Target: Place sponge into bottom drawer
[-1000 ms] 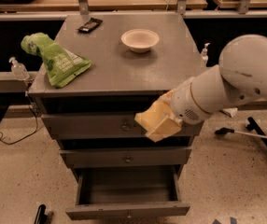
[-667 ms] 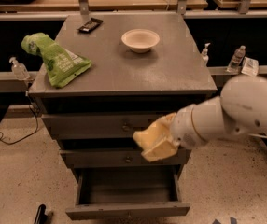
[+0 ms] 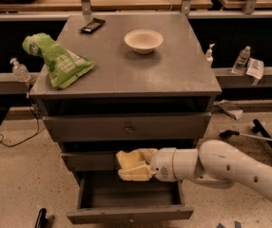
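Drawer front nearest the camera belongs to the bottom drawer [image 3: 129, 215], which is pulled out with its dark inside exposed. Just above that opening the sponge [image 3: 132, 164] is held in the air, pinched in the gripper [image 3: 148, 168] at the end of the white arm [image 3: 221, 167] reaching in from the right. Behind it the middle drawer [image 3: 88, 160] and top drawer [image 3: 126, 126] are seen closed. On the cabinet top [image 3: 174, 72] a green bag [image 3: 60, 61] is laid at the left, a white bowl [image 3: 143, 40] farther back, and a black object [image 3: 92, 25] at the rear edge.
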`<state>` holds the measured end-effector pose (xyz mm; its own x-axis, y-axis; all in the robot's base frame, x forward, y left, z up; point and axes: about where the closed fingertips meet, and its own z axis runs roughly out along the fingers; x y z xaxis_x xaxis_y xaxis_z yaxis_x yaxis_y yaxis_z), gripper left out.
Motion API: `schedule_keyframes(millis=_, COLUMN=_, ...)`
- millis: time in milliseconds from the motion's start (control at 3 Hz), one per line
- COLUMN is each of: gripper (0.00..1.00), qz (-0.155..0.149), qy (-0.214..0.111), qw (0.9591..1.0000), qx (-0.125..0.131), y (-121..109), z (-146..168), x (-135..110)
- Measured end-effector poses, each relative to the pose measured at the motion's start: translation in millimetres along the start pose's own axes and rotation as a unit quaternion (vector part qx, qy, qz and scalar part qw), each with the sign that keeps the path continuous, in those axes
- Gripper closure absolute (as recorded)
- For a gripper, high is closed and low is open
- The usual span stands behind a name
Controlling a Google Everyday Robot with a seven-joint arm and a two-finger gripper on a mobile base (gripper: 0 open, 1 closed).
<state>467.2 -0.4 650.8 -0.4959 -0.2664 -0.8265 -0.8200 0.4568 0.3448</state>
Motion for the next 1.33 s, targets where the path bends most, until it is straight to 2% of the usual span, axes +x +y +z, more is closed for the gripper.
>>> schedule_keyframes(millis=333, gripper=1.0, qz=0.055, qy=-0.004, qw=0.998, qx=-0.029, y=-21.4, z=53.1, x=27.1)
schedule_keyframes(millis=1000, gripper=1.0, qz=0.057, qy=-0.003, qw=0.9977, qx=-0.036, y=-17.9, z=57.7, x=30.2)
schedule_keyframes(millis=1333, gripper=1.0, qz=0.081, qy=-0.01, qw=0.9961, qx=-0.033, y=-29.1, z=64.6, x=59.0)
